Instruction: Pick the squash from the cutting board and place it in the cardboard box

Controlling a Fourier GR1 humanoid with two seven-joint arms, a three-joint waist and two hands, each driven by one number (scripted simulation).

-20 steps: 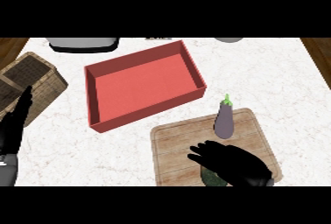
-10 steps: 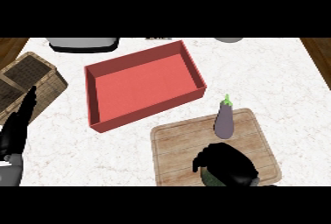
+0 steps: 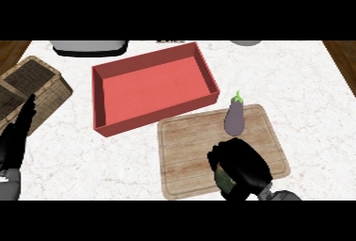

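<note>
Curling over the dark green squash (image 3: 224, 178) on the cutting board (image 3: 188, 146), the right hand (image 3: 240, 164) grasps it for lifting; beyond its fingers lie an eggplant (image 3: 235, 118) and the red box (image 3: 154, 89). The left hand (image 3: 17, 136) rests open.

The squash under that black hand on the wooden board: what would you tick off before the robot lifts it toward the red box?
1. Right hand curled round the squash: ok, fingers wrap over it, with only a dark green strip showing.
2. Squash actually clear of the cutting board: cannot tell, the hand hides the contact.
3. Eggplant out of the way: ok, it lies apart, toward the board's far edge.
4. Red box open and free to receive: ok, nothing shows inside.
5. Left hand out of the path: ok, resting open at the view's left edge, beside the wicker basket.
</note>
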